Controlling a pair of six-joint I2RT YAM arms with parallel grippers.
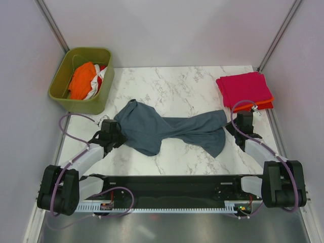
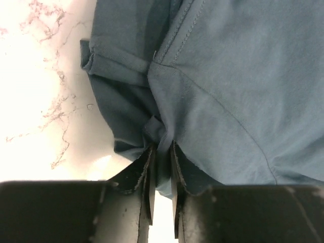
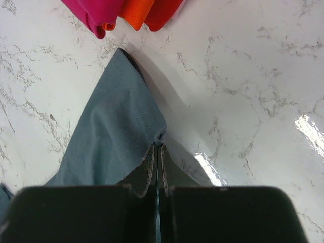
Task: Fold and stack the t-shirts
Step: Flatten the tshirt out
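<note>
A slate blue-grey t-shirt (image 1: 167, 129) lies stretched and twisted across the middle of the marble table. My left gripper (image 1: 112, 132) is shut on its left end; in the left wrist view the cloth (image 2: 228, 91) bunches between the fingers (image 2: 162, 148). My right gripper (image 1: 236, 126) is shut on its right edge; the right wrist view shows the hem (image 3: 116, 131) pinched at the fingertips (image 3: 158, 146). A folded magenta-pink shirt (image 1: 244, 89) lies on an orange-red one (image 1: 263, 106) at the far right, both also in the right wrist view (image 3: 101, 10).
An olive-green bin (image 1: 81, 80) at the far left holds an orange shirt (image 1: 81, 81) and a white and red one (image 1: 98, 77). Grey walls close in the table on the left, right and back. A black rail (image 1: 167, 188) runs along the near edge.
</note>
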